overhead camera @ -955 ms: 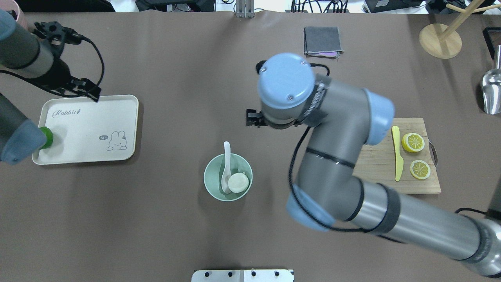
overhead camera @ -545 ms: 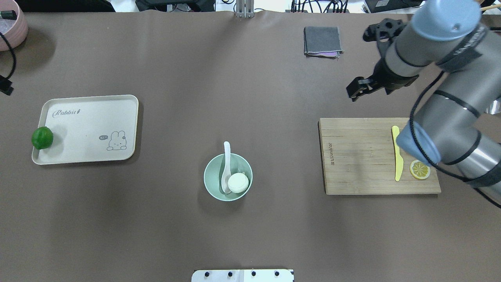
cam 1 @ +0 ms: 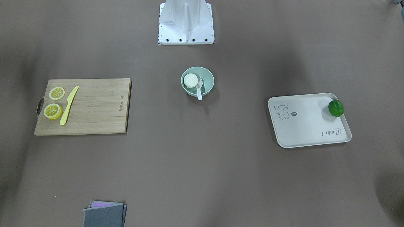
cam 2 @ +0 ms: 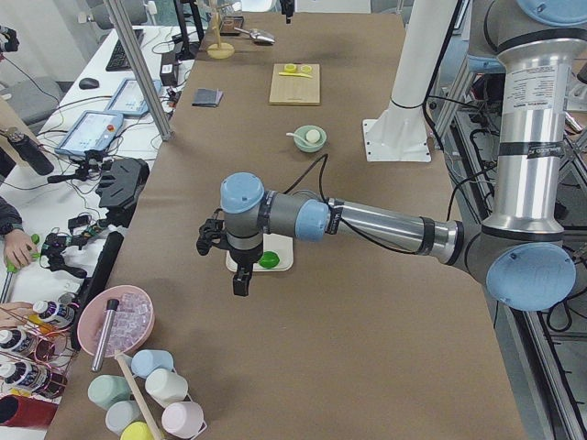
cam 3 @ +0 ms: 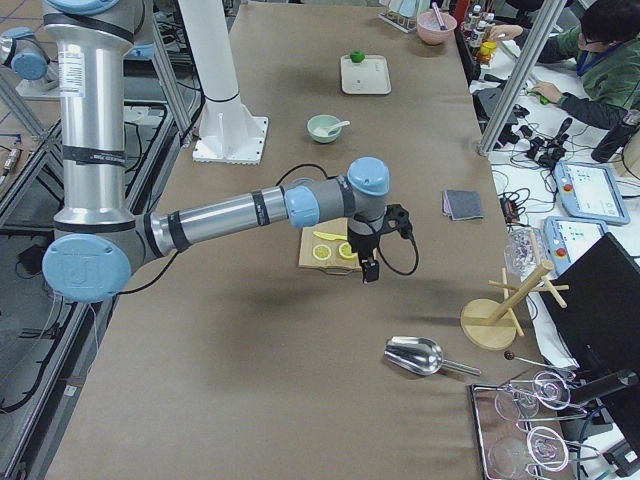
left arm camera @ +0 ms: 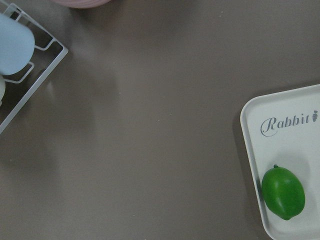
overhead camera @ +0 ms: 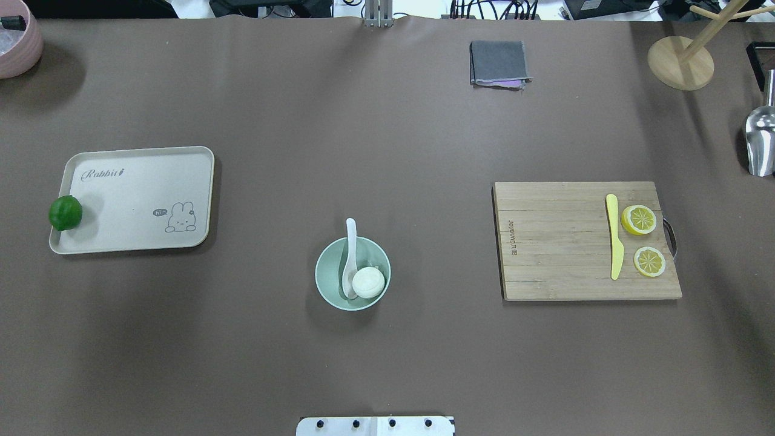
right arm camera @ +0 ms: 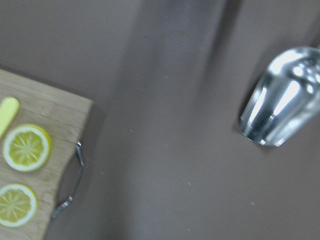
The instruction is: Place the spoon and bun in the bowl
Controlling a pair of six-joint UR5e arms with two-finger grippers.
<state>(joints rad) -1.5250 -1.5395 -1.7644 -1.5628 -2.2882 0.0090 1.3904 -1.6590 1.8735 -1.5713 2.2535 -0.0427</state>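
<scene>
The round pale mint-green bowl stands on the brown surface. The small round white steamed bun lies inside the bowl, against its wall; the small white soup spoon rests just beside the bun, scoop down in the bowl, handle projecting over the rim. Both placements therefore appear complete; no task item remains outside the bowl.

The left arm holds its jaws above the surface by the cream rectangular tray, well apart from the bowl. The right arm holds its jaws beyond the wooden cutting board, equally remote from the bowl. Only side views show either set of jaws, so whether they are spread or pressed together cannot be told. Judged remaining work: none on the task items.
</scene>
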